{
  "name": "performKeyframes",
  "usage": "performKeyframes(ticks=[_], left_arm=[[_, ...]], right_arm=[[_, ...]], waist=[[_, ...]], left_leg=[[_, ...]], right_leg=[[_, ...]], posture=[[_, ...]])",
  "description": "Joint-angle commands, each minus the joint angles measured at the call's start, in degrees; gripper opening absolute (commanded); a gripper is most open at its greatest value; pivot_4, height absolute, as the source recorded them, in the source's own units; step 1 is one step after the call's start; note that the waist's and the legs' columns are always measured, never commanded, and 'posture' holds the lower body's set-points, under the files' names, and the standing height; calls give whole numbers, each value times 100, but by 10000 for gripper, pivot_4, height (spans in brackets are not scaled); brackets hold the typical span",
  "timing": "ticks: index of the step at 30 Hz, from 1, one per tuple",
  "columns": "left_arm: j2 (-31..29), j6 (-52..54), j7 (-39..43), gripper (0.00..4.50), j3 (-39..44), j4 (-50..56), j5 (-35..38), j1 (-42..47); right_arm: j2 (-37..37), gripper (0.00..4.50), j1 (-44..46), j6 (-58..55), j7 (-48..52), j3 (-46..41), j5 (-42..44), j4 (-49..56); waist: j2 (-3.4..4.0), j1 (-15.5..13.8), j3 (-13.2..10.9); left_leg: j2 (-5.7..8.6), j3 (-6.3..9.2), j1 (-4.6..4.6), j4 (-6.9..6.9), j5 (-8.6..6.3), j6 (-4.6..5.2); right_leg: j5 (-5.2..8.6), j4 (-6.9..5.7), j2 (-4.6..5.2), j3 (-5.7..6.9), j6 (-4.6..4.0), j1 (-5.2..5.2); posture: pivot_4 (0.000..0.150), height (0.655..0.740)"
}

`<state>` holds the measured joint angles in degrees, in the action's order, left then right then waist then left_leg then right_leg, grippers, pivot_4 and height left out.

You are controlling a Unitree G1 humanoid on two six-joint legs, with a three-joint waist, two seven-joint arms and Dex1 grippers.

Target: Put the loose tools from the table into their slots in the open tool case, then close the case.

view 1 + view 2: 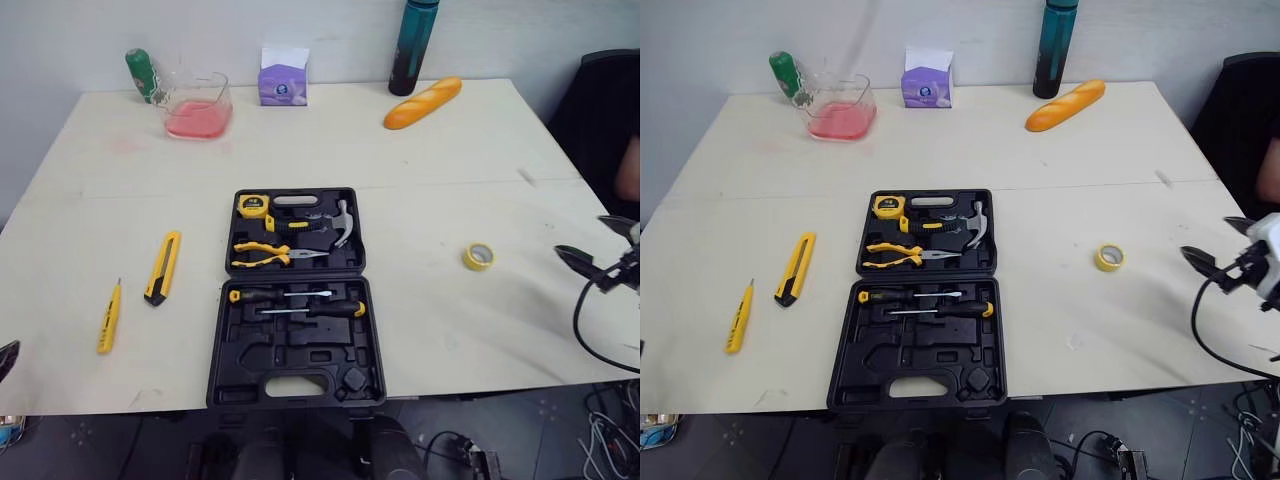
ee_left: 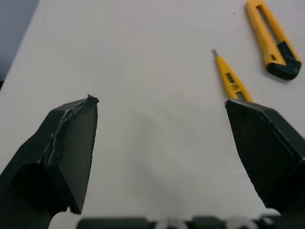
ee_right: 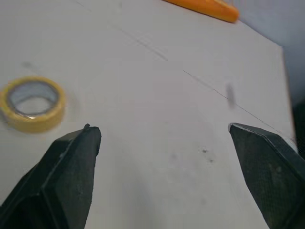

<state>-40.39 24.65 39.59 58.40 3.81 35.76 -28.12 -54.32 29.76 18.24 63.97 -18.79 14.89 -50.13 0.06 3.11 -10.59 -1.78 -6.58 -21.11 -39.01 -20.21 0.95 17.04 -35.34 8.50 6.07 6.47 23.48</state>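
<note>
I see a pale wooden table [image 1: 450, 180]. An open black tool case [image 1: 300, 358] lies at its near edge. To the case's left lie a yellow utility knife [image 1: 163, 267] and a yellow tester screwdriver [image 1: 108, 317], with a yellow tape roll [image 1: 479, 256] to its right. Along the far edge are a green bottle [image 1: 142, 74], a glass jug of pink liquid [image 1: 197, 104], a purple tissue box [image 1: 283, 80], a teal bottle [image 1: 412, 47] and a baguette [image 1: 423, 102].
</note>
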Motion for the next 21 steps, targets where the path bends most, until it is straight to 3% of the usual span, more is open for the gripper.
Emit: performKeyframes(ticks=[1, 11, 21], left_arm=[[-160, 414, -145, 45000, 59, 467, 192, 6], [-385, 2065, -940, 45000, -372, 1395, 441, 393], [-410, 4523, -2460, 45000, -1139, 2391, 725, 1623]], right_arm=[[177, 44409, 66, -390, 261, -22, 496, 1067], [783, 44409, -25, -1867, 222, 404, 1046, 3360], [1314, 44409, -336, -2044, 1314, 771, 1909, 4748]], waist=[[0, -9, 0], [-5, -112, 3], [-16, -164, 7]], left_leg=[[-1, 0, 1, 0, 0, 0], [2, 2, 0, -4, 2, 1], [6, 8, -6, -6, 7, 4]], right_leg=[[0, -2, -1, 0, 0, 0], [0, -11, 0, -4, -1, 2], [-1, -29, -5, -1, 1, -1]], posture=[[1500, 7400], [1500, 7400], [1500, 7400]])
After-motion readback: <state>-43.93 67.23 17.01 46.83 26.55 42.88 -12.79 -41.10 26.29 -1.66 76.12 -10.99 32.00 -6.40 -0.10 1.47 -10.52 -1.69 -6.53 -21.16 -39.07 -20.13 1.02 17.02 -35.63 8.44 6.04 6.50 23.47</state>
